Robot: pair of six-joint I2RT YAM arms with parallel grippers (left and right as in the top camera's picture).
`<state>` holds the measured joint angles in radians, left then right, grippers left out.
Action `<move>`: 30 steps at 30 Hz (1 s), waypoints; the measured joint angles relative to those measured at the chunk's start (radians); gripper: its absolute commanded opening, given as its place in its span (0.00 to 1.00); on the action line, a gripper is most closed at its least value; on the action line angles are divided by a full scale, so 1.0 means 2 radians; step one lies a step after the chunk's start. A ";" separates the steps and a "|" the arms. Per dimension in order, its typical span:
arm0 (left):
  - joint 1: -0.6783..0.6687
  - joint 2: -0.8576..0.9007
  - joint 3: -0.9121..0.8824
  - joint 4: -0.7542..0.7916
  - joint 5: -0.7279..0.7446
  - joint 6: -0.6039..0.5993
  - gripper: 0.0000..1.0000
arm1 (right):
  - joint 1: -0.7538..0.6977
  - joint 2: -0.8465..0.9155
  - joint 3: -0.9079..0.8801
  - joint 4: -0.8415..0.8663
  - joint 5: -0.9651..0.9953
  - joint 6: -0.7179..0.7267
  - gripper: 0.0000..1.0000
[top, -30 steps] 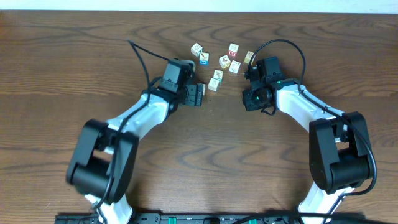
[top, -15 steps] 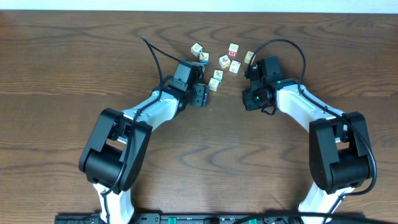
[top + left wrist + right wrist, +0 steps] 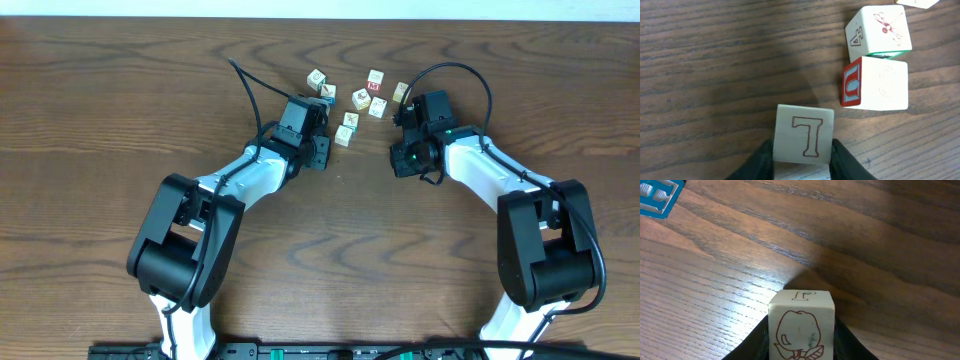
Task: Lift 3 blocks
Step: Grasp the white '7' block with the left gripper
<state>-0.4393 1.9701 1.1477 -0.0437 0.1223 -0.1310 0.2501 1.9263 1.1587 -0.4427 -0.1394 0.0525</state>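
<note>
Cream-white wooden cube blocks (image 3: 316, 78) are scattered at the far middle of the dark wooden tabletop (image 3: 120, 120). The 7-marked block (image 3: 804, 132) is pinched by the left pincer (image 3: 802, 152); the apple-marked block (image 3: 801, 322) is pinched by the right pincer (image 3: 801, 337). A red-faced cube (image 3: 875, 82) is seen near the former.

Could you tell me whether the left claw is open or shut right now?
Shut: the left claw grips a cream block, fingers against both sides.
</note>
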 measured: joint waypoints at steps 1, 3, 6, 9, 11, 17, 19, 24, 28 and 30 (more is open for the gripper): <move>0.000 0.000 0.001 -0.001 0.000 0.001 0.24 | 0.000 0.000 0.000 0.000 0.000 0.000 0.19; 0.000 0.000 0.003 -0.006 0.001 -0.001 0.21 | 0.000 0.000 0.001 -0.002 0.000 0.000 0.17; 0.000 0.000 0.004 -0.009 0.001 -0.001 0.19 | 0.000 0.000 0.001 -0.003 0.000 0.000 0.14; 0.000 0.000 0.005 -0.012 0.001 -0.001 0.13 | 0.000 0.000 0.002 -0.005 0.000 0.000 0.07; 0.000 0.000 0.007 -0.018 0.001 -0.001 0.12 | 0.000 0.000 0.002 -0.007 0.000 0.000 0.01; -0.002 -0.012 0.009 -0.053 0.001 -0.001 0.09 | 0.000 0.000 0.003 -0.014 0.000 0.002 0.01; -0.003 -0.025 0.009 -0.067 0.001 -0.001 0.09 | 0.000 -0.001 0.004 -0.018 -0.001 0.002 0.01; -0.007 -0.091 0.009 -0.094 0.001 -0.001 0.08 | 0.000 -0.010 0.003 -0.037 -0.001 0.004 0.01; -0.016 -0.159 0.003 -0.096 -0.001 -0.001 0.07 | 0.000 -0.047 0.003 -0.061 -0.005 0.004 0.01; -0.023 -0.194 -0.013 -0.097 -0.011 -0.001 0.08 | 0.000 -0.078 0.003 -0.076 -0.007 0.004 0.01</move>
<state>-0.4862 1.5829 1.1221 -0.2375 0.1001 -0.1337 0.2501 1.7706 1.1656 -0.5957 -0.1528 0.0612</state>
